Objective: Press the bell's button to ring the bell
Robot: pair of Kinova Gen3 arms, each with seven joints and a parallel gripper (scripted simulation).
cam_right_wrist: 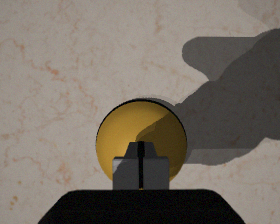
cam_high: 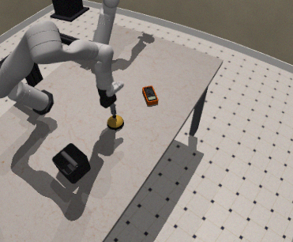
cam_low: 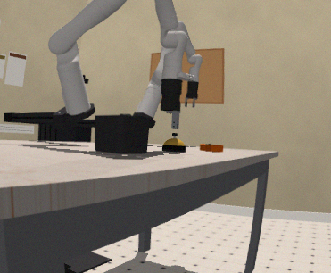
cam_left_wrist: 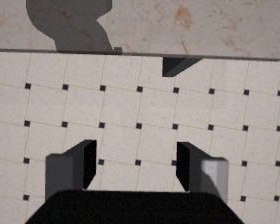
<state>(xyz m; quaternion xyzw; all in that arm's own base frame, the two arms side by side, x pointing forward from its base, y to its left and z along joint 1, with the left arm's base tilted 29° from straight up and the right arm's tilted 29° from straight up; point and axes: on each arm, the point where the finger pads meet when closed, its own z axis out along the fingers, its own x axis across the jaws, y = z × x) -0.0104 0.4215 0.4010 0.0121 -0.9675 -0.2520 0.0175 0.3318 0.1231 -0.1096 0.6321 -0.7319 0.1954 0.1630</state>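
Near the tabletop's long edge (cam_high: 159, 163) (cam_low: 117, 178), we judge the bell (cam_high: 115, 122) (cam_low: 174, 145) (cam_right_wrist: 116, 135) light and slippery, its button (cam_low: 175, 134) springy, so we'd press straight down, ungrasped, with the right gripper's (cam_high: 114, 115) (cam_low: 175, 128) (cam_right_wrist: 141, 150) empty, closed fingers.

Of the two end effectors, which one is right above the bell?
The right end effector: its fingers are shut just over the bell. The left one is open, away from it.
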